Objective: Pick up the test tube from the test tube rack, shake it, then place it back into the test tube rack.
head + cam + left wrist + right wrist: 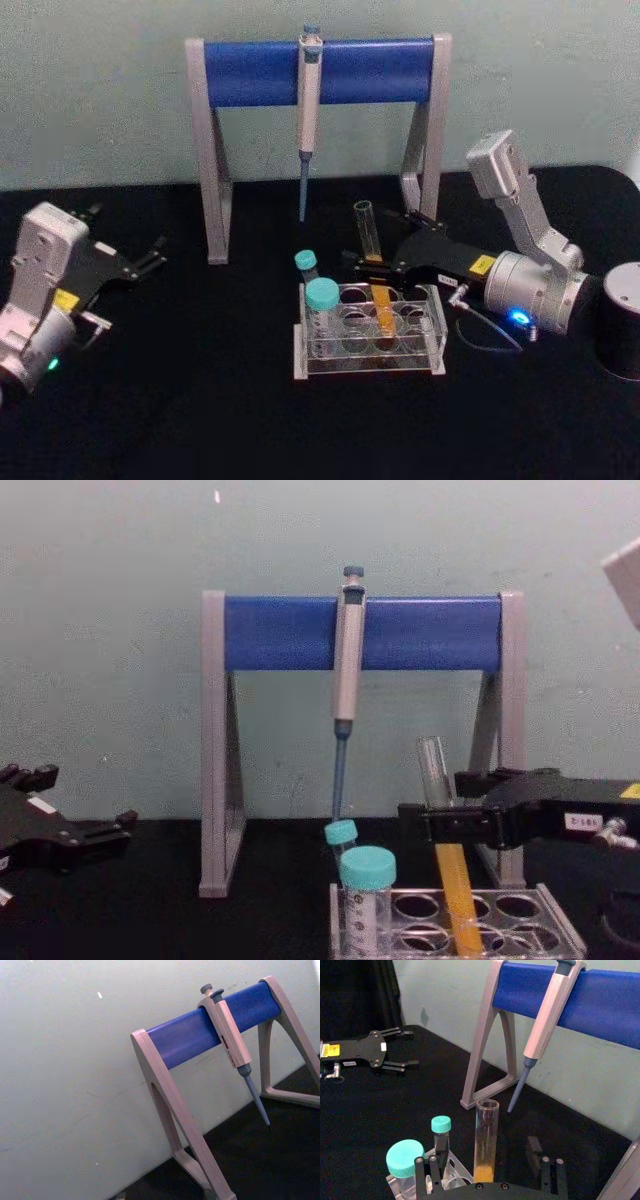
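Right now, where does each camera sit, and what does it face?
Head: high, looking down on the test tube rack; left gripper, right gripper either side.
Chest: low, looking across at the pipette stand; right gripper at right.
Left wrist: faces pipette stand and wall.
Right wrist: behind its open jaws, facing the test tube.
Head and chest share the rack.

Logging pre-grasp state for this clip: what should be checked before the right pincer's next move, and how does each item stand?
1. Long clear glass test tube with orange liquid seated in low clear plastic rack: ok.
2. Right pincer straddles the tube: ok.
3. Pincer closed on glass: not ok, open.
4. Tube upright: not ok, leaning.
5. Left pincer parked apart, far left: ok.
6. Lift path clear of hanging grey pipette: cannot tell.
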`<state>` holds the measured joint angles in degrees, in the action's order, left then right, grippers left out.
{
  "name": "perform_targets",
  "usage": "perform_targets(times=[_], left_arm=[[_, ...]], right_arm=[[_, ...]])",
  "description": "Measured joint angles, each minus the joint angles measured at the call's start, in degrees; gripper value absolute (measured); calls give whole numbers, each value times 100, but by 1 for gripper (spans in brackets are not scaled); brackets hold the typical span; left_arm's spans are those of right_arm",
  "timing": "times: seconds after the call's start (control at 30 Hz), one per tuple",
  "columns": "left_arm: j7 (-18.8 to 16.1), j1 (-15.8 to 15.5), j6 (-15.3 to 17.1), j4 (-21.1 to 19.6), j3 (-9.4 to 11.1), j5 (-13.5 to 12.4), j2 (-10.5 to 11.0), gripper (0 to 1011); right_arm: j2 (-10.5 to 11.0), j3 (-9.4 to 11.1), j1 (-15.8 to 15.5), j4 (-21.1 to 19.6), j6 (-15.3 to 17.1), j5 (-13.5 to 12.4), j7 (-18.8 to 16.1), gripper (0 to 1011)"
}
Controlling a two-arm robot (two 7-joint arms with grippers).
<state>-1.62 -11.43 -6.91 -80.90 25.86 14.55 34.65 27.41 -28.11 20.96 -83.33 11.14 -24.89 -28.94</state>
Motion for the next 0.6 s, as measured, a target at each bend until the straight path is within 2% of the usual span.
perform_targets(times=[0.4, 0.6], left_arm=[[0, 0, 0, 0, 0, 0, 0, 1001], [0, 0, 0, 0, 0, 0, 0, 1001]], right_arm=[[0, 5, 0, 0, -3, 0, 5, 997], [0, 5, -2, -2, -3, 0, 7, 861]])
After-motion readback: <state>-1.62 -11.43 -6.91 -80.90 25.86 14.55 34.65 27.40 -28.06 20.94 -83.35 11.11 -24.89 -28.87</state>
